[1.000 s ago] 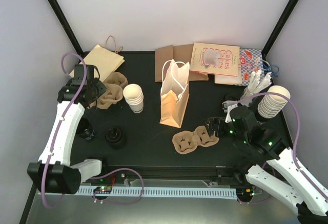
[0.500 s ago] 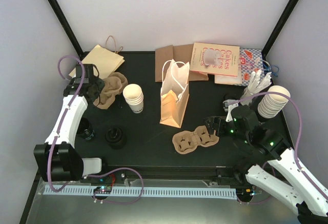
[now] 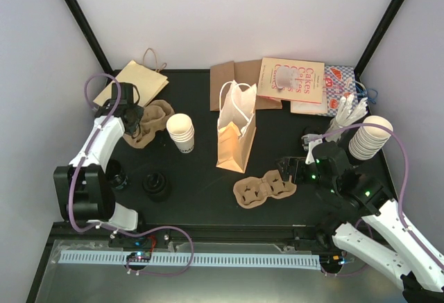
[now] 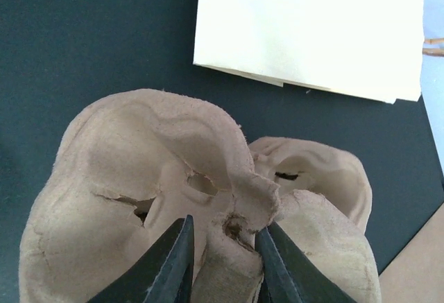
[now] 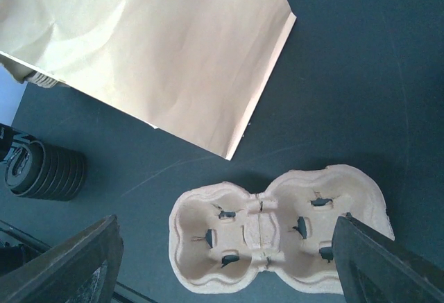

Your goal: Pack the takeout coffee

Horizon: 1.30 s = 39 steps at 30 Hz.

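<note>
The takeout coffee could not be picked out in any view as a single lidded cup. Only its parts were visible. A stack of white cups [image 3: 182, 134] stood left of centre, and a pile of black lids [image 3: 156, 185] sat nearer, toward the near-left. A second cup stack [image 3: 368, 139] stood at the right edge.

The left gripper [image 4: 223, 247] was closed on the middle ridge of a pulp tray [image 4: 139, 178], with the fingers pinching the crumpled divider between two wells. It held the tray at the far left, just beside the left cup stack. The right gripper [image 3: 286, 170] was spread wide and held nothing. It hovered over a second pulp tray [image 5: 277, 230] that lay flat with its long axis running left to right, near the foot of the tan paper bag [image 3: 236, 143].

The bag stood upright in the centre between the two arms, its mouth facing up. By my reading, the left arm was the nearer one to a cup and lid. Both lay to its right and nearer, but the tray occupied its grip. The free right arm would have to reach across the bag, or turn to its own stack on the far right.
</note>
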Motion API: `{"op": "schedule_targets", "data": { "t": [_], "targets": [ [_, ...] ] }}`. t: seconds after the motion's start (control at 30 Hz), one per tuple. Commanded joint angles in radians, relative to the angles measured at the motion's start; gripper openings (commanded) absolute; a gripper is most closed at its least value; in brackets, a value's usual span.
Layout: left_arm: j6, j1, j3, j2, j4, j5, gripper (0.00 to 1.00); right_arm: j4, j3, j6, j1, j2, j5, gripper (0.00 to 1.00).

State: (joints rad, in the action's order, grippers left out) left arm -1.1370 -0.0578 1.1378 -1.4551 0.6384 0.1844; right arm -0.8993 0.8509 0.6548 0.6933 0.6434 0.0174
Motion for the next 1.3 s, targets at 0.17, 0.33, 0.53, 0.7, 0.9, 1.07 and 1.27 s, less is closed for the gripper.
{"op": "schedule_targets", "data": {
  "t": [0.17, 0.33, 0.53, 0.7, 0.9, 1.07, 1.27],
  "targets": [
    [-0.072, -0.012, 0.056, -0.086, -0.060, 0.016, 0.27, 0.001, 0.026, 0.006, -0.004, -0.001, 0.021, 0.85],
    [-0.078, -0.013, 0.066, -0.136, -0.077, -0.008, 0.27, 0.002, 0.028, 0.005, -0.003, 0.002, 0.022, 0.85],
    [-0.080, -0.013, 0.016, -0.158, -0.185, -0.078, 0.45, 0.005, 0.026, 0.005, -0.003, 0.006, 0.019, 0.85],
    [-0.063, -0.013, -0.012, -0.130, -0.217, -0.072, 0.84, 0.007, 0.022, 0.008, -0.004, 0.003, 0.018, 0.85],
    [0.037, -0.013, 0.015, -0.056, -0.172, -0.072, 0.99, 0.014, 0.014, 0.008, -0.003, 0.005, 0.012, 0.85],
    [0.135, -0.013, 0.038, 0.038, -0.091, -0.087, 0.99, 0.011, 0.009, -0.010, -0.004, 0.027, 0.007, 0.85],
    [0.309, -0.004, 0.028, 0.231, 0.059, -0.161, 0.99, -0.042, 0.012, -0.056, -0.004, 0.098, 0.024, 0.86]
  ]
}}
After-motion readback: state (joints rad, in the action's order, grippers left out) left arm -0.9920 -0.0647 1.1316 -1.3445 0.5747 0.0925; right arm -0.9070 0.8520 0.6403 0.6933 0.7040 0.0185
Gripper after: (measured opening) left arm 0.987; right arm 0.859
